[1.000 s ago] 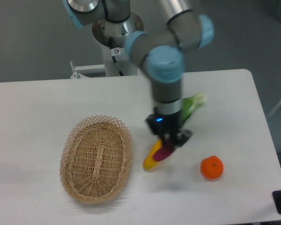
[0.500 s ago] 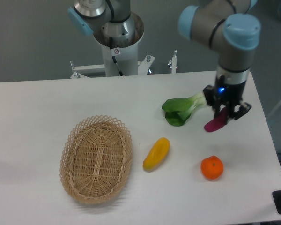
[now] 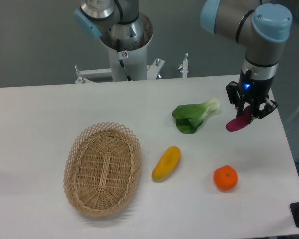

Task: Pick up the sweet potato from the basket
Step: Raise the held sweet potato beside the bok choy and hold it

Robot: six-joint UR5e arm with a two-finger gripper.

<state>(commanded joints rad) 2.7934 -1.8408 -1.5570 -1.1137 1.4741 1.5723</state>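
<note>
White tabletop, grey wall behind. At three o'clock the two-finger gripper (image 3: 249,112) is clenched on the small magenta-purple sweet potato (image 3: 238,122) — lifted, well apart from the empty oval tan wicker basket (image 3: 102,169) at eight o'clock. Pickup looks done — next calls only for holding firm.

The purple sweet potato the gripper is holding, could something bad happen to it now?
Maybe. The gripper pinches the sweet potato near one end, so most of it hangs out tilted; it might slip or swing loose. It is above the table near the right edge, so a drop might roll it off. The bok choy and the orange lie nearby, and a low move could bump them.
</note>
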